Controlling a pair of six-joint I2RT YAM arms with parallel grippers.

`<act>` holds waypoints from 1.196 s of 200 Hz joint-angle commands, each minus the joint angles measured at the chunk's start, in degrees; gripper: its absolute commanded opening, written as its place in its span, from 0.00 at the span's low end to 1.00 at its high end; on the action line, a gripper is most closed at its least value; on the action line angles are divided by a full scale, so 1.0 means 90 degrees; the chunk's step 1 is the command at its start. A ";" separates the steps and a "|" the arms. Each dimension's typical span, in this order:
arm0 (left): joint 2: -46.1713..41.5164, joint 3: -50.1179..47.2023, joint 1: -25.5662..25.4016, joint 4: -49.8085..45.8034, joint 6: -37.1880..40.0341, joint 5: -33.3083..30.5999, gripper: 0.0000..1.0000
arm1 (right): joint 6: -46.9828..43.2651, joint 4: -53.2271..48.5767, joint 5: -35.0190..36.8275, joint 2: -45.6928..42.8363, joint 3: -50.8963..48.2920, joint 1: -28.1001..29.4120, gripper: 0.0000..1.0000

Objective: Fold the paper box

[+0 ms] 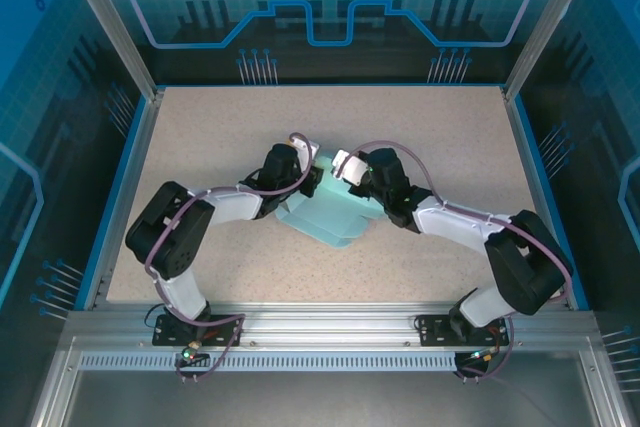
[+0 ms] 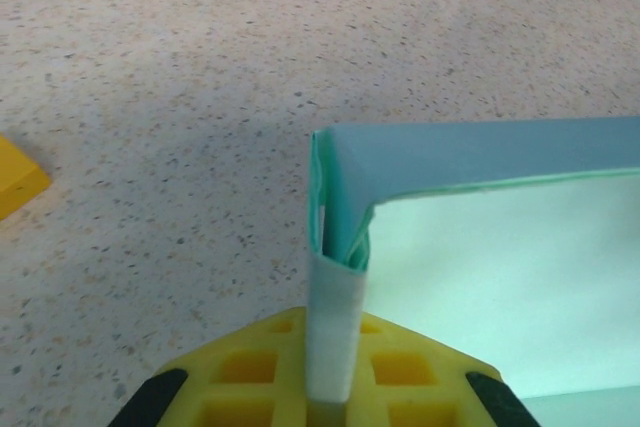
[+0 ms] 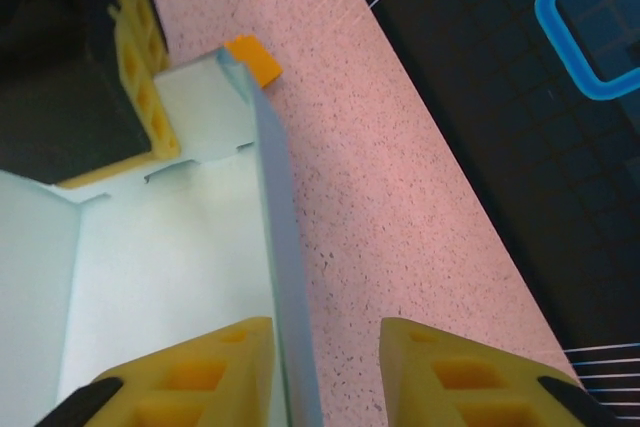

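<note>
From above, the paper box (image 1: 335, 215) lies about mid-table, well apart from every edge of the table (image 1: 450, 127). The left claw (image 1: 306, 159) and right claw (image 1: 345, 165) meet at the box's far side.

At the left wrist, the left claw (image 2: 330, 392) is narrow, pinching a folded corner of the paper box (image 2: 500, 257) where a wall turns upright. An orange bit (image 2: 15, 179) lies apart on the table.

At the right wrist, the right claw (image 3: 320, 352) stands part-open around a raised wall of the paper box (image 3: 170, 267), gripping nothing.

The step looks like standing and creasing the walls. Next, the right claw likely needs a fresh hold on a neighbouring flap while the left pins the corner.
</note>
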 commanded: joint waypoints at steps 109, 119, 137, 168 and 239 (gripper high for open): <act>-0.1165 -0.0177 -0.0055 -0.1223 -0.1428 -0.1469 0.06 | 0.4162 -0.4630 -0.0154 -0.0052 0.2672 -0.0160 0.68; -0.1196 -0.0177 -0.0055 -0.1271 -0.1467 -0.1511 0.06 | 0.4288 -0.4853 -0.0093 0.0143 0.2864 -0.0161 0.67; -0.1238 -0.0172 -0.0050 -0.1303 -0.1485 -0.1539 0.06 | 0.4509 -0.5008 -0.0178 0.0390 0.3014 -0.0171 0.66; -0.1224 -0.0126 -0.0047 -0.1366 -0.1525 -0.1588 0.06 | 0.4928 -0.5197 -0.0472 0.0665 0.3141 -0.0171 0.64; -0.1208 -0.0137 -0.0089 -0.1338 -0.1650 -0.1645 0.06 | 0.5918 -0.4386 -0.1227 0.0854 0.2908 -0.0162 0.60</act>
